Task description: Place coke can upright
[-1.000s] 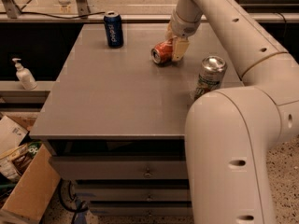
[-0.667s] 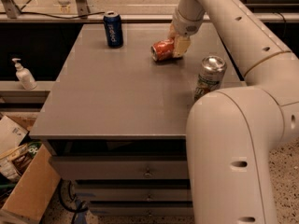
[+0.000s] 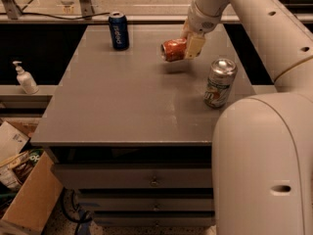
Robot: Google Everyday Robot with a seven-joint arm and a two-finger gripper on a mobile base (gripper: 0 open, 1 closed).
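Table (image 3: 122, 106): grey top over drawers. Two cans stand on it and one is held over its far half.
Arm (image 3: 254, 23): reaches in from the right edge toward the far right corner.
Silver-white can (image 3: 220, 82): upright, near the right edge, about halfway back.
Dark blue can (image 3: 119, 30): upright, near the far edge, left of centre.
Coke can (image 3: 172, 50): on its side, long axis roughly parallel to the far edge, right of centre in the far half. It appears to hang just clear of the top, with a shadow beneath it.
Gripper (image 3: 189, 45): at the coke can's right-hand end, jaws pinching the can across its round wall.
Handling (judged): light; thin wall that dents under a hard squeeze; smooth and slippery; rolls freely when on its side.
Hold point (judged): across the round body with moderate force. Gripped near one end, the can may pivot as the wrist turns it upright.
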